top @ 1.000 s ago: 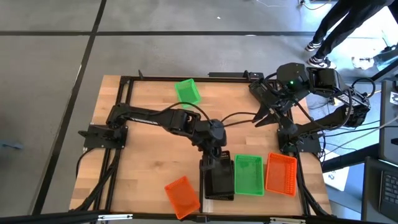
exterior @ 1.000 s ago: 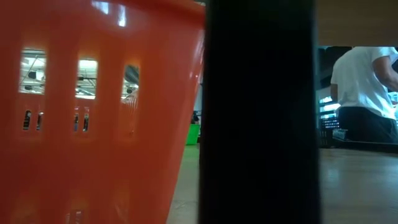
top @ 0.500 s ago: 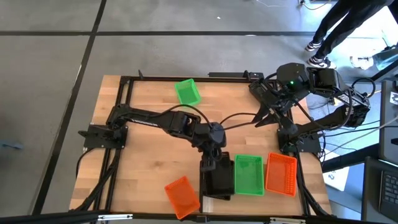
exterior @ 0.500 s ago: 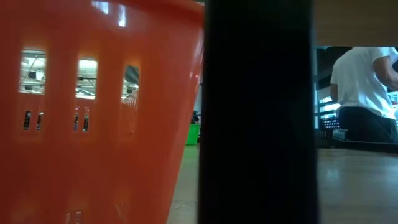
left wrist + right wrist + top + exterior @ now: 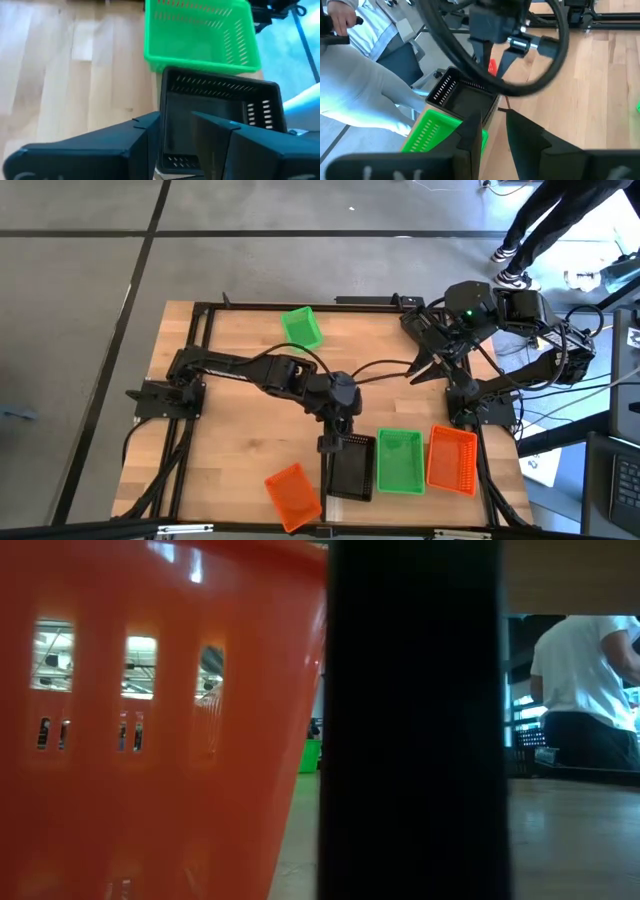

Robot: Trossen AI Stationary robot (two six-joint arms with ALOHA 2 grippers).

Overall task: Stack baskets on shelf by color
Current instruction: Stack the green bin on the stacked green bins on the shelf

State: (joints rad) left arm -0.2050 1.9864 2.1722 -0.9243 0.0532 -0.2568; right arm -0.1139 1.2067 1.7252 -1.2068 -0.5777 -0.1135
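A black basket point(image 5: 352, 470) stands near the table's front edge, with a green basket point(image 5: 400, 461) and an orange basket point(image 5: 451, 458) in a row to its right. My left gripper point(image 5: 335, 443) hangs open over the black basket's far left corner. One finger point(image 5: 145, 131) is outside its side wall point(image 5: 162, 107) and the other is over the inside. My right gripper point(image 5: 416, 374) waits open, raised over the far right. The shelf cannot be told apart from the tabletop planks. My left gripper's fingers stand on either side of the black basket's side wall point(image 5: 162, 107), coming slanting down from the far side. I cannot tell whether either finger touches the wall. The basket rests on its bottom.
Another orange basket point(image 5: 293, 495) lies askew at the front edge, left of the row, and fills the low view's left point(image 5: 150, 720). A second green basket point(image 5: 301, 326) sits at the far middle. People stand beyond the table's right point(image 5: 580, 680). Bare planks lie at the left.
My left gripper has opened and let go of the black basket, and has barely moved. More of the basket shows now. It stands beside the green one.
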